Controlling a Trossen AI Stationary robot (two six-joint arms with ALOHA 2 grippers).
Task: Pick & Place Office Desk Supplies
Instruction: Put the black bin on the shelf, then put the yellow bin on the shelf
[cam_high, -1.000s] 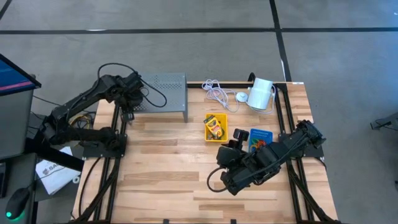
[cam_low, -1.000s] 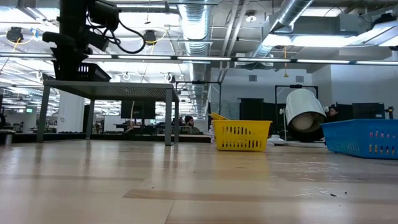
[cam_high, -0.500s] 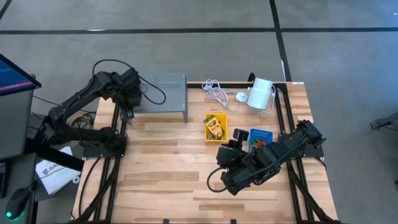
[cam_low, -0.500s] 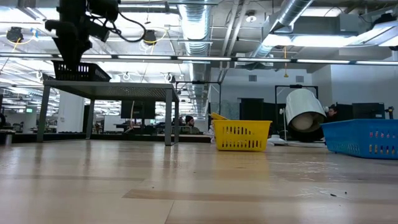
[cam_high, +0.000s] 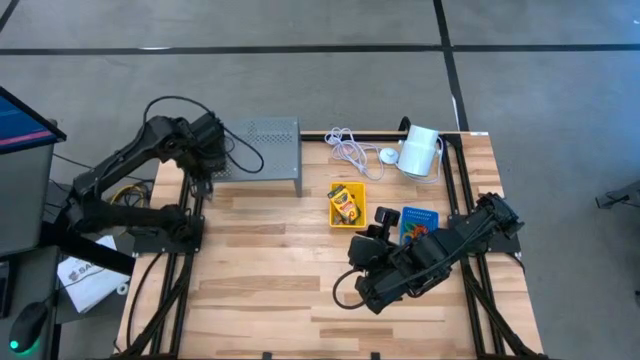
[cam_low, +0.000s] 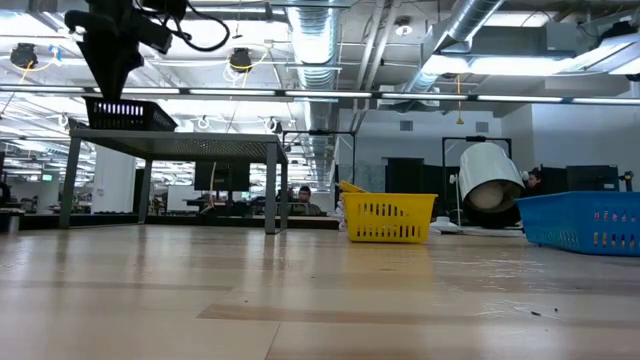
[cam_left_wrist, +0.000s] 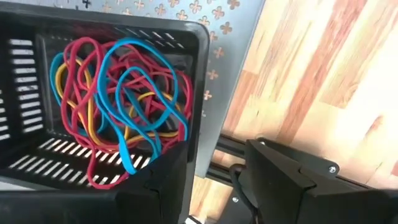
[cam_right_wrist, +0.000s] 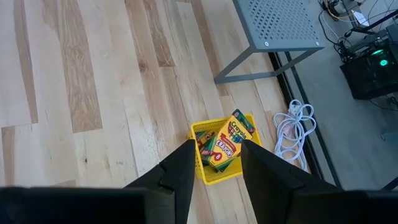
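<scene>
- Over the last second the left gripper (cam_low: 110, 75) has risen a little and drifted away from the grey perforated stand (cam_high: 262, 150), while the black bin (cam_low: 128, 113) stays resting on the stand's top at its edge.
- In the left wrist view the black bin (cam_left_wrist: 99, 93) lies directly ahead of and beneath the left gripper (cam_left_wrist: 217, 180), whose fingers stand spread with nothing between them; the bin looks released.
- That suggests the black bin's placement is done and the arm is free for another item, though this is a reading of the pose only.
- The right gripper (cam_right_wrist: 214, 177) has not moved: it hovers above the worktop (cam_high: 270, 290), fingers partly apart and holding nothing, with the yellow bin (cam_right_wrist: 200, 134) just ahead of its tips.
- Count of bins: three, namely one black on the stand, one yellow (cam_high: 346, 203), and one blue (cam_high: 418, 222) beside the right arm.
- Crayon boxes (cam_right_wrist: 227, 146): at least two lie in the yellow bin; the exact number is hard to tell.
- Rubber bands (cam_left_wrist: 118, 99): one tangled heap of red, blue and orange loops in the black bin, too knotted to count.
- One white cable (cam_high: 350, 148) and one white cylinder (cam_high: 420, 152) sit beyond the yellow bin.
</scene>
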